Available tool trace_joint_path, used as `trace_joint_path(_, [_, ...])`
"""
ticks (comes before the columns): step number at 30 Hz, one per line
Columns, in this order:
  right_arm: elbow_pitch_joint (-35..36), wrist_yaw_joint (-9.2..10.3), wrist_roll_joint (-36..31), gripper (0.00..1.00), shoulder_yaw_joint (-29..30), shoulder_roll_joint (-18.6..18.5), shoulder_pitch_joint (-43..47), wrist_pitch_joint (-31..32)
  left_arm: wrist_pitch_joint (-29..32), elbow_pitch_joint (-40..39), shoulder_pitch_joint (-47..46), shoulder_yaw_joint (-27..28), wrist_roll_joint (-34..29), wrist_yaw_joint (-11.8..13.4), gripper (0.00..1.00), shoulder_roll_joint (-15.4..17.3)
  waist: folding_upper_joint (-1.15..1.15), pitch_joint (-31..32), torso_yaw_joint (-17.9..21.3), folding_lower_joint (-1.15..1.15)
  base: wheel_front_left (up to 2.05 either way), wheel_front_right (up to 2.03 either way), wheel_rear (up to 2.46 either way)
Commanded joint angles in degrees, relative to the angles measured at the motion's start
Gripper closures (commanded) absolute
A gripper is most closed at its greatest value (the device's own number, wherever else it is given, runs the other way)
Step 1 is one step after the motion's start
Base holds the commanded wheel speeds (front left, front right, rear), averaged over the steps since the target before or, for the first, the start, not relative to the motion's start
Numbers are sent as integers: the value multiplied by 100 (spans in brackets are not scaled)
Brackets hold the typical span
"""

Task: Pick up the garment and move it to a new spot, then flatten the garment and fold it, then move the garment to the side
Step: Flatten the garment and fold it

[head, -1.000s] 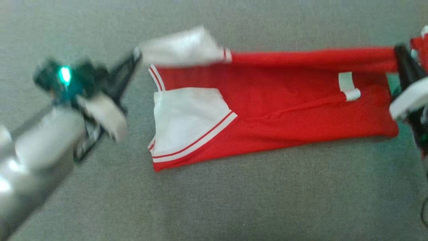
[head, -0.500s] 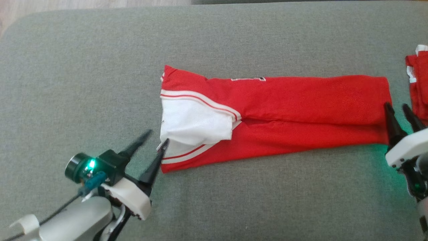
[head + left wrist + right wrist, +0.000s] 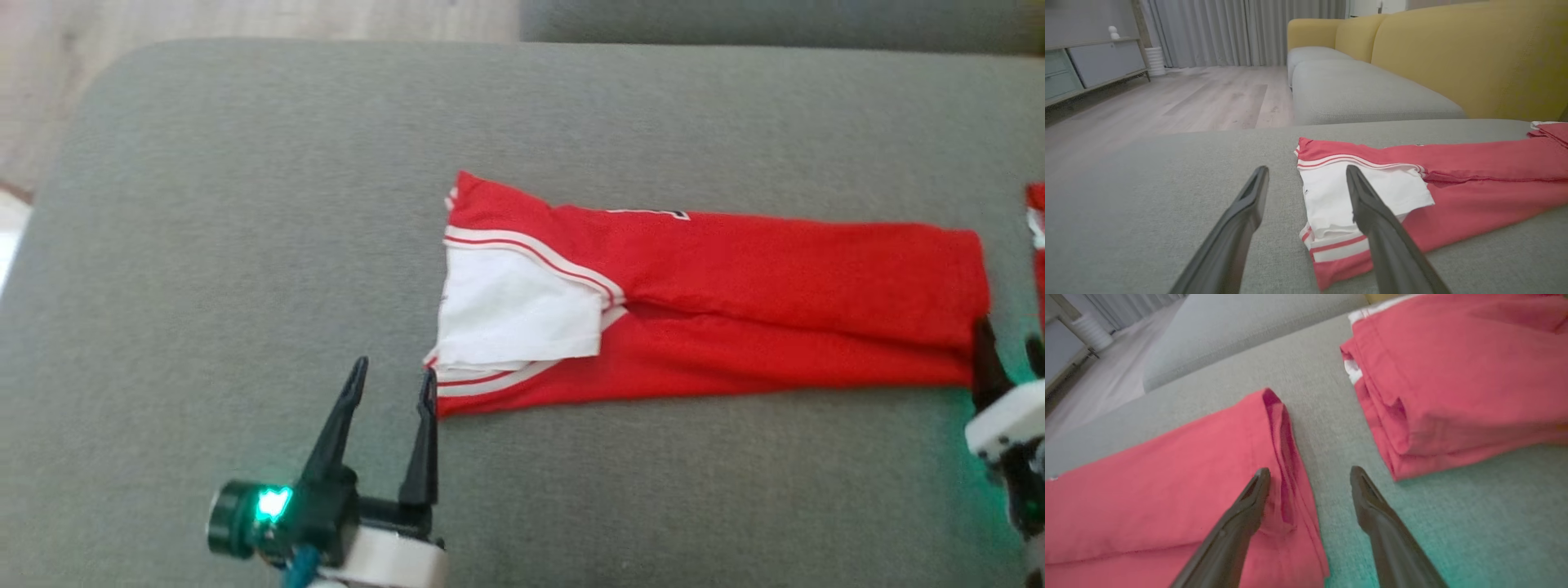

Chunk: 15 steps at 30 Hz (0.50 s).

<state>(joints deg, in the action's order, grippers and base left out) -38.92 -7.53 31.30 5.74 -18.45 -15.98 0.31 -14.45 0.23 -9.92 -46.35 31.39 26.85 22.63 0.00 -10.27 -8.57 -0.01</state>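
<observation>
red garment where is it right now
In the head view the red garment lies across the grey cushion, between the left gripper and the right gripper, with a folded red stack just past its right end.

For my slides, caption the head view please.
Jaws open, left gripper and right gripper flank the folded red garment on a grey cushion.

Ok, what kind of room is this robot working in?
Likely a home living room: a yellow-backed sofa with grey seat cushions, a pale wood-plank floor, and long grey curtains.
</observation>
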Motion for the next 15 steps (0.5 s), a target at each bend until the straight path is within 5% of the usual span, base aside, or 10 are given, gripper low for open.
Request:
trace_joint_path(1, [-143, 4, -188, 0, 47, -89, -120, 104, -54, -256, 74, 446, -439, 55, 0, -131, 0, 146, -225, 1, 0, 0, 0])
trace_joint_path(4, [-516, 4, -347, 0, 138, -35, -101, 282, -54, -318, 409, 727, -940, 42, 0, -422, 0, 246, -387, 1, 0, 0, 0])
trace_joint_path(5, [-607, 4, -352, 25, 165, 1, -103, 334, -54, -327, 509, 804, -1049, 3, 0, -502, 0, 278, -418, 1, 0, 0, 0])
trace_joint_path(6, [-677, 4, -344, 72, 179, 38, -108, 377, -54, -326, 599, 878, -1143, -40, 0, -573, 0, 310, -441, 1, 0, 0, 0])
trace_joint_path(7, [-726, 4, -323, 100, 168, 77, -111, 431, -54, -331, 679, 960, -1228, -82, 0, -641, 0, 344, -453, 1, 0, 0, 0])
trace_joint_path(15, [-716, 4, -221, 100, 322, -97, -85, 249, -54, -259, 1105, 1391, -1622, -467, 0, -921, 0, 597, -405, 1, 0, 0, 0])
